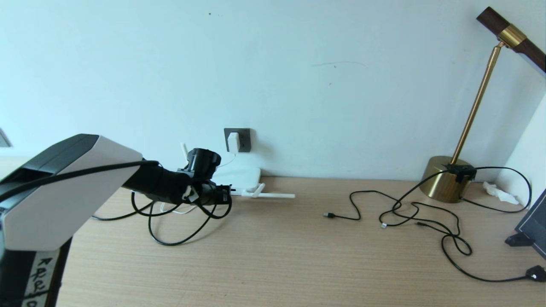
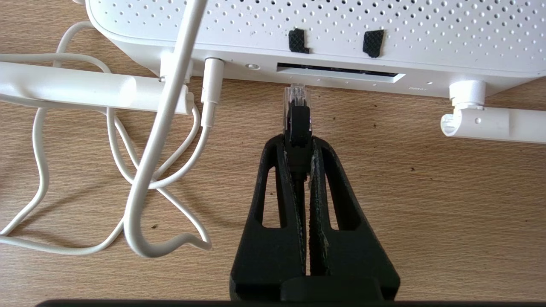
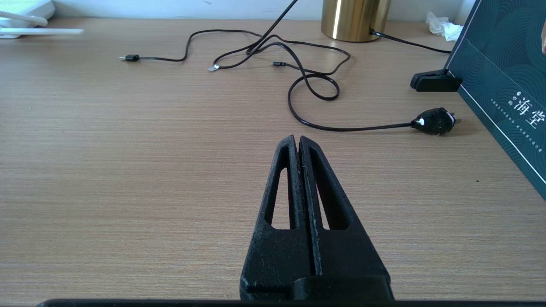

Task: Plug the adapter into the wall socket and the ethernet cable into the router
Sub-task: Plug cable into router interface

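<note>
The white adapter [image 1: 233, 142] sits plugged in the dark-grey wall socket [image 1: 243, 140], its thin white cord [image 2: 140, 179] looping on the desk to the router. My left gripper [image 2: 298, 143] is shut on the ethernet cable's black plug [image 2: 297, 121]. Its clear tip [image 2: 297, 93] points at the dark port slot [image 2: 341, 72] on the white router [image 2: 324, 25] and stops just short of it. In the head view the left gripper [image 1: 222, 194] hovers low beside the router [image 1: 239, 177]. My right gripper [image 3: 297, 143] is shut and empty over bare desk.
Router antennas [image 2: 495, 123] lie flat on the desk either side. Thin black cables [image 1: 409, 213] sprawl at the right, near a brass lamp base [image 1: 443, 179]. A black mains plug [image 3: 435, 120] and a dark teal box [image 3: 503, 81] stand at the far right.
</note>
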### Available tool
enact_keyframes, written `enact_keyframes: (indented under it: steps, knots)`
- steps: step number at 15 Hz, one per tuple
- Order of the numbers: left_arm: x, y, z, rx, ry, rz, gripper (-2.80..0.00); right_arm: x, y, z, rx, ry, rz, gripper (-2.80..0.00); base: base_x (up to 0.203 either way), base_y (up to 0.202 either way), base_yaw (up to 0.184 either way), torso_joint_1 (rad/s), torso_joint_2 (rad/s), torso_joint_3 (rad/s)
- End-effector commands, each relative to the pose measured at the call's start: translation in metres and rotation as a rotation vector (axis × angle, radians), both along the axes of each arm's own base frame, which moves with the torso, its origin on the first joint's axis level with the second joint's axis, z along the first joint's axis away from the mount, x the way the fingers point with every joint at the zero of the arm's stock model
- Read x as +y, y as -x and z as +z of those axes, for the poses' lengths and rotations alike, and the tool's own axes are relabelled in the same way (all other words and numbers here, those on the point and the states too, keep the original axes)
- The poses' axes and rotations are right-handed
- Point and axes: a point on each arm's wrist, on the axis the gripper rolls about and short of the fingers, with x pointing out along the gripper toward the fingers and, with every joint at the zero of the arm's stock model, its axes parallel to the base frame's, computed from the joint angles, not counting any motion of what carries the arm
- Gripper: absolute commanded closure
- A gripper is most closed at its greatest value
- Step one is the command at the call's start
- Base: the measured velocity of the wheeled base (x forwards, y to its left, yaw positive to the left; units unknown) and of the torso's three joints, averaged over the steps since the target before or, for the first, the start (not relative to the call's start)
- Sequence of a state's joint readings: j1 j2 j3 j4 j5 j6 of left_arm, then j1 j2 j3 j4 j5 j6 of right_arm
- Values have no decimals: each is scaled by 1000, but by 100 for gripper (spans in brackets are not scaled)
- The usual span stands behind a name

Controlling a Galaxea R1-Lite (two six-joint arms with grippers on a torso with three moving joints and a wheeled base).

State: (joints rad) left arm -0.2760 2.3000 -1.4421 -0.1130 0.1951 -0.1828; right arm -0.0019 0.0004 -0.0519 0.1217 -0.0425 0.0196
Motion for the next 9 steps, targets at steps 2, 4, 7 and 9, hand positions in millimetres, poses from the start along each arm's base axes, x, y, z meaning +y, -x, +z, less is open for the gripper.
enact_keyframes:
  steps: [2,4,7,9]
  knots:
    - [-1,-2,0,-7,2,2,0,0,0,0,2,0,0,0,0,0,0,0,0,0]
    - [-1,-4,0,-10,3,2,0,0,0,0,2,0,0,0,0,0,0,0,0,0]
    - [-2,-4,0,-9,2,1,0,0,0,0,0,0,0,0,0,0,0,0,0,0]
    - [-2,-4,-1,-8,3,0,0,0,0,0,1,0,-1,0,0,0,0,0,0,0]
